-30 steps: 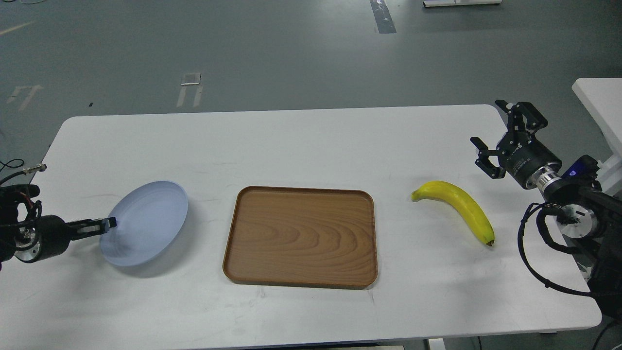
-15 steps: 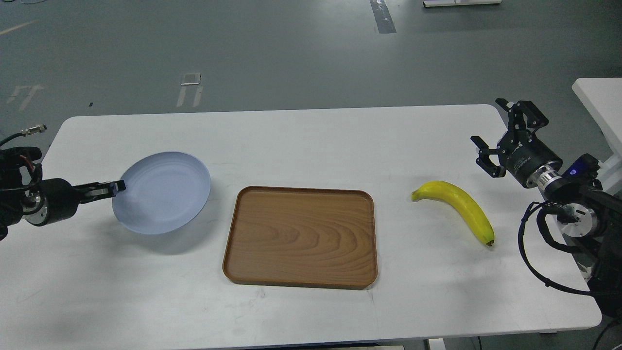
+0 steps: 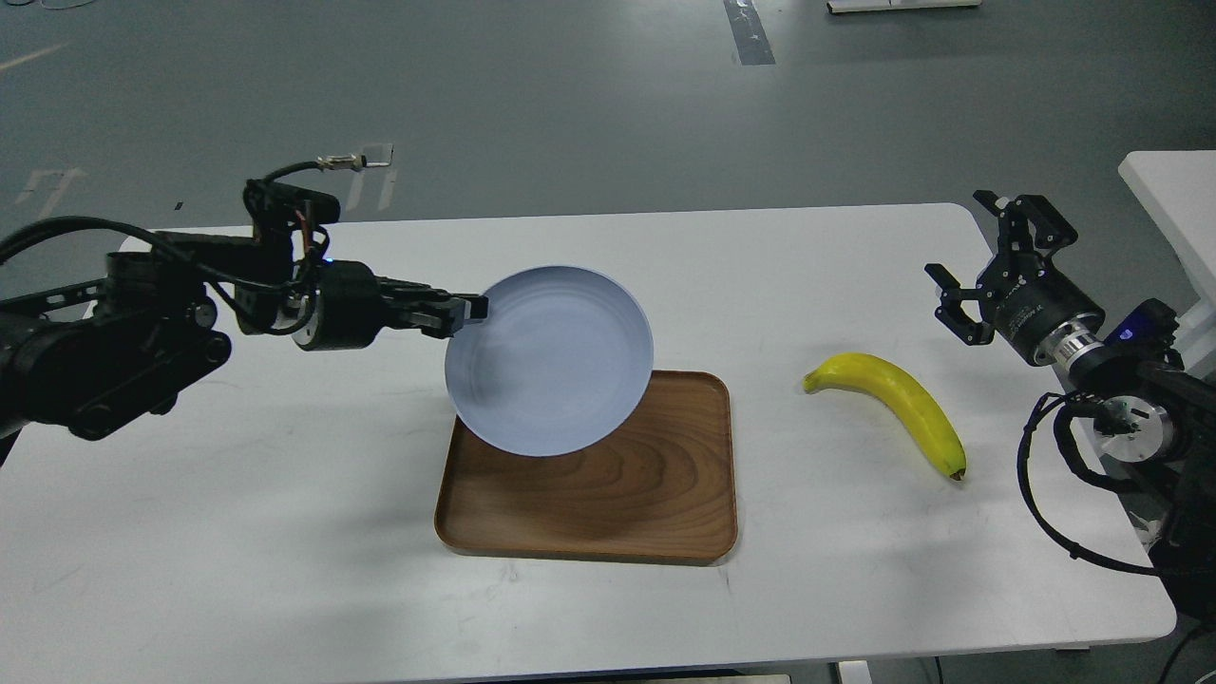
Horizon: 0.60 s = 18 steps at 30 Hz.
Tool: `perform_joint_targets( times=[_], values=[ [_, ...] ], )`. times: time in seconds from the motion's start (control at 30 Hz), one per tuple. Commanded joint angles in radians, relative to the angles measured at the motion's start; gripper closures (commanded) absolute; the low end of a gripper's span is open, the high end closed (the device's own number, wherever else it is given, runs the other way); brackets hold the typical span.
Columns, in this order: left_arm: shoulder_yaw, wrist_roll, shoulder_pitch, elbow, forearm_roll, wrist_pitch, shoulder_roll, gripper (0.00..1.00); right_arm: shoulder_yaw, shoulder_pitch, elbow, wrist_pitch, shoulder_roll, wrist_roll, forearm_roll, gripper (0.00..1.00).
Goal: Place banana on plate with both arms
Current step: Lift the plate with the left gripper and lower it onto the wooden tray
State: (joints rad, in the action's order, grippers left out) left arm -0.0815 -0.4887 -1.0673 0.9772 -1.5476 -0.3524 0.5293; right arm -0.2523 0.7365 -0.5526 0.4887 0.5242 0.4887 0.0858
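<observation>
My left gripper (image 3: 467, 312) is shut on the left rim of the pale blue-grey plate (image 3: 556, 366). It holds the plate in the air, tilted, over the back half of the brown wooden tray (image 3: 608, 494). The yellow banana (image 3: 898, 404) lies on the white table at the right, dark tip toward the front. My right gripper (image 3: 978, 256) is open and empty, hovering to the right of and behind the banana, apart from it.
The white table (image 3: 237, 532) carries the tray at its centre. A second white surface (image 3: 1173, 190) stands beyond the table's right edge, close to my right arm. The grey floor lies behind.
My left arm has lifted the plate from the table's left side and carried it right, over the tray. The banana and right gripper have hardly moved.
</observation>
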Motion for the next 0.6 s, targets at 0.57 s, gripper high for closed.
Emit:
perform_joint_targets(
  times=[0.57],
  values=[
    [0.161,0.000,0.021,-0.241,-0.009,0.006,-0.236,1.00,-0.001,-0.005,0.003,0.000,0.005,0.000,0.000,0.00]
  ],
)
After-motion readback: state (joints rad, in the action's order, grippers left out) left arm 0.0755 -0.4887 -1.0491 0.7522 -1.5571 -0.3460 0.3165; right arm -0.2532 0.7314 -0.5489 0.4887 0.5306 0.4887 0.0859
